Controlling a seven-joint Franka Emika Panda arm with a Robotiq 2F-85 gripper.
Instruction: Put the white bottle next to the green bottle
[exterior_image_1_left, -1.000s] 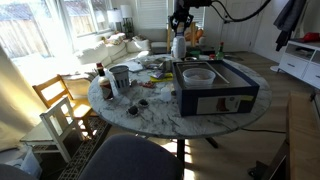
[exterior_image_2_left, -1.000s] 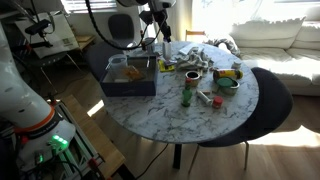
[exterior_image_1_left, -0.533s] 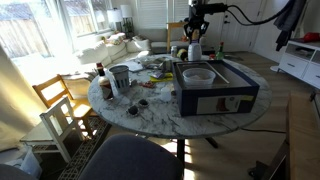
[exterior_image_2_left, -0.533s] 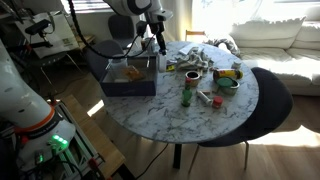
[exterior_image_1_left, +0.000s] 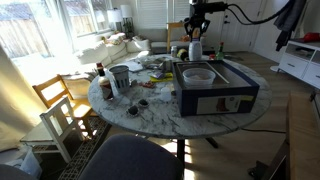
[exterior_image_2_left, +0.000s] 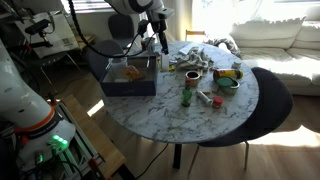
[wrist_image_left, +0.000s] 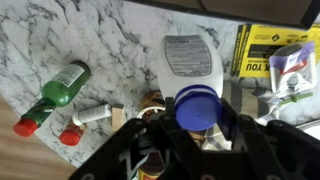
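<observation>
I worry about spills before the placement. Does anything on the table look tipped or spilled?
No spill shows. A small white tube lies flat on the marble table beside the green bottle; the white bottle sits in the gripper.

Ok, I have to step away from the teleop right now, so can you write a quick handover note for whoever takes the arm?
Gripper: appears shut on the white bottle, fingers either side of its blue cap.
White bottle: held over the marble table, near the dark box in an exterior view.
Green bottle: on the table, clearly apart from the white one.
Done: pick-up.
Left: carry the white bottle across, set it down beside the green bottle, release.
</observation>
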